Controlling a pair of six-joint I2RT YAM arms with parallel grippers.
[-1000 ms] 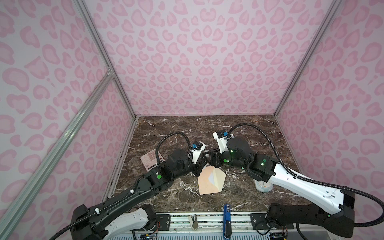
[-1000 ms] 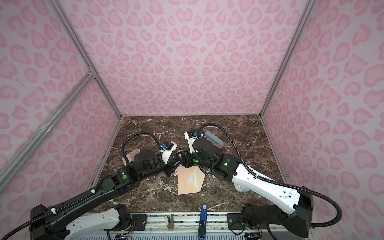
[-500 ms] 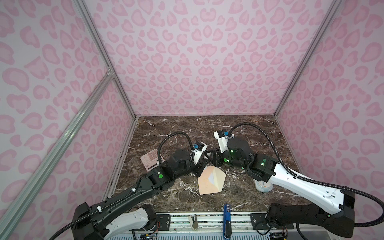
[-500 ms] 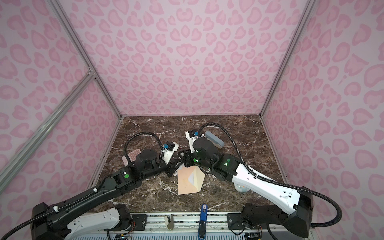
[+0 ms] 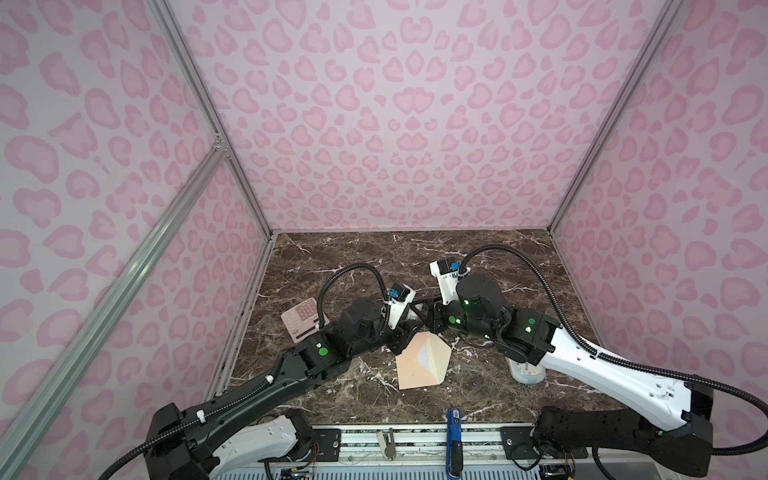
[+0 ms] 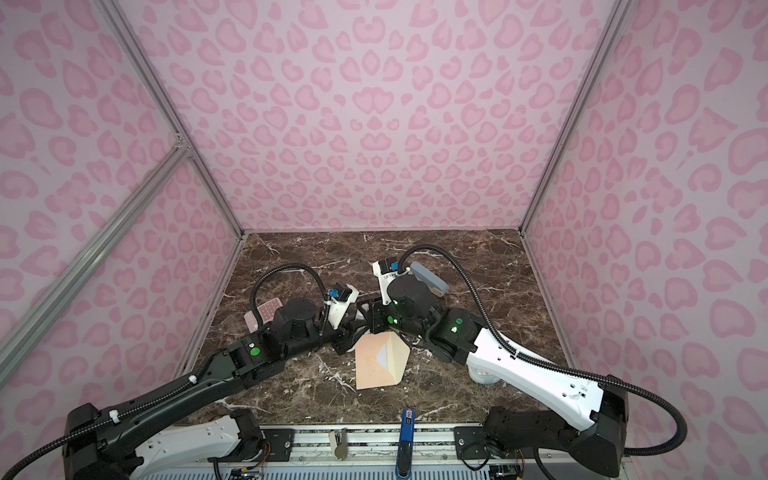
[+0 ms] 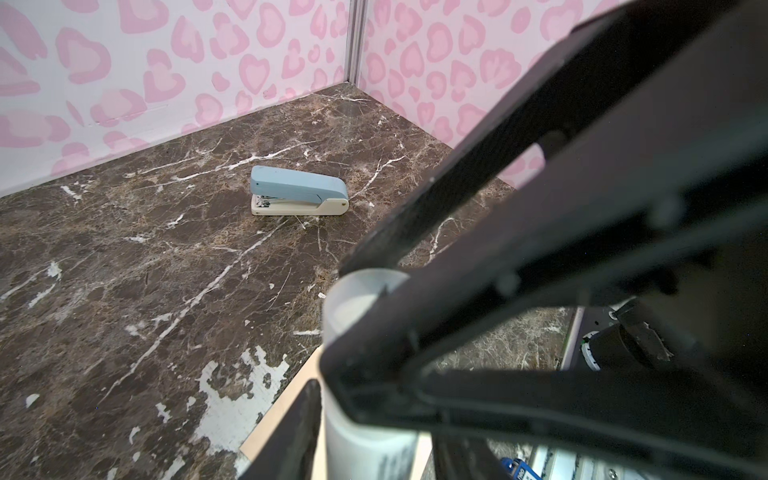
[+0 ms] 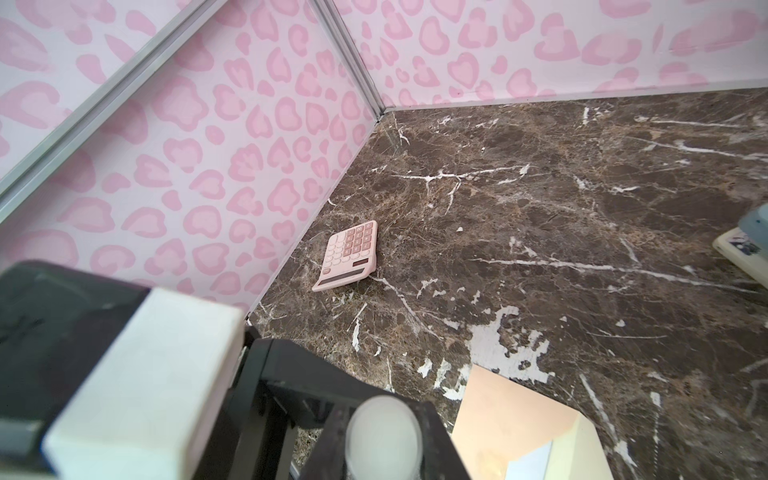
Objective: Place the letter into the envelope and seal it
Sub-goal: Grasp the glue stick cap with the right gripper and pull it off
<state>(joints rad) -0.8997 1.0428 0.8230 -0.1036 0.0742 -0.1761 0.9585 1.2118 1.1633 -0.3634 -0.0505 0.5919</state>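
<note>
The peach envelope (image 5: 409, 368) (image 6: 370, 365) lies flat near the table's front middle, its cream flap open. A white corner of the letter (image 5: 424, 355) (image 6: 382, 355) shows in its mouth. In the right wrist view the envelope (image 8: 511, 415) and letter (image 8: 534, 461) are close by. Both grippers meet high above the envelope's far edge. The left gripper (image 5: 409, 322) (image 7: 365, 449) has a white tube (image 7: 361, 316) between its jaws, with a gap on one side. The right gripper (image 5: 432, 318) (image 8: 382, 440) is shut across that tube (image 8: 382, 428).
A pink calculator (image 5: 301, 320) (image 8: 349, 255) lies by the left wall. A blue stapler (image 6: 430, 280) (image 7: 297, 191) sits behind the right wrist. A pale round object (image 5: 525, 374) rests under the right forearm. Pink patterned walls close three sides.
The left arm has edged slightly right toward the right gripper. Both grippers stay together over the envelope's far edge. The envelope has not moved.
</note>
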